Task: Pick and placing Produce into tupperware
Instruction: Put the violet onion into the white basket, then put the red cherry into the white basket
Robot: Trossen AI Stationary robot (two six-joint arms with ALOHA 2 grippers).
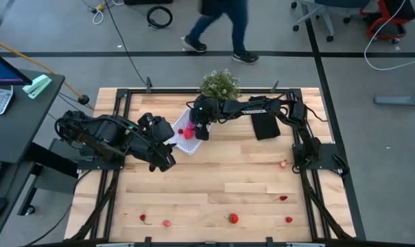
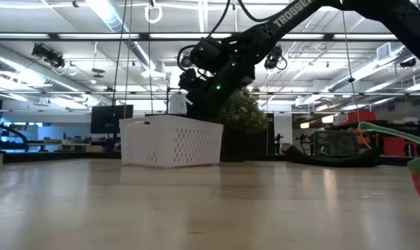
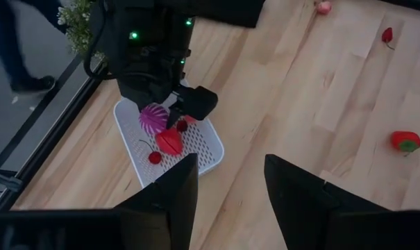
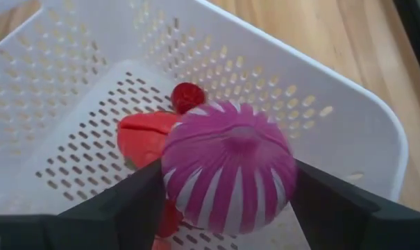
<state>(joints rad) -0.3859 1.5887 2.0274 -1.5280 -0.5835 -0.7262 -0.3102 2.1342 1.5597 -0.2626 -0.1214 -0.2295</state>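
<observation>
**A:** Starting at the left of the worktop (image 1: 214,199), where is that arm?

**B:** The left end effector (image 1: 164,159) hangs over the worktop's left-centre, just beside the tupperware's near-left side. Its fingers (image 3: 173,187) stand apart with nothing between them.

**A:** And the tupperware?

**B:** The tupperware (image 1: 186,142) sits toward the far edge, a little left of centre, turned at a slant so its long axis runs diagonally to the worktop's edges. Inside lie a red piece (image 3: 169,142) and two small dark-red round ones (image 3: 155,157). In the low view it stands flat as a white perforated basket (image 2: 170,141).

**A:** The right arm?

**B:** The right end effector (image 1: 199,128) reaches in from the right and is poised above the tupperware, clamped on a purple produce piece (image 4: 228,176) with pale stripes. The stripes fan out from a small nub that faces the wrist camera. It is round, so I can't name a long axis.

**A:** Anything farther right?

**B:** A potted plant (image 1: 219,84) at the far edge, a black cloth (image 1: 265,126) beside it, and loose produce: a pink piece (image 1: 283,164) near the right edge, and several red ones along the near edge, the largest a strawberry (image 1: 232,218).
</observation>
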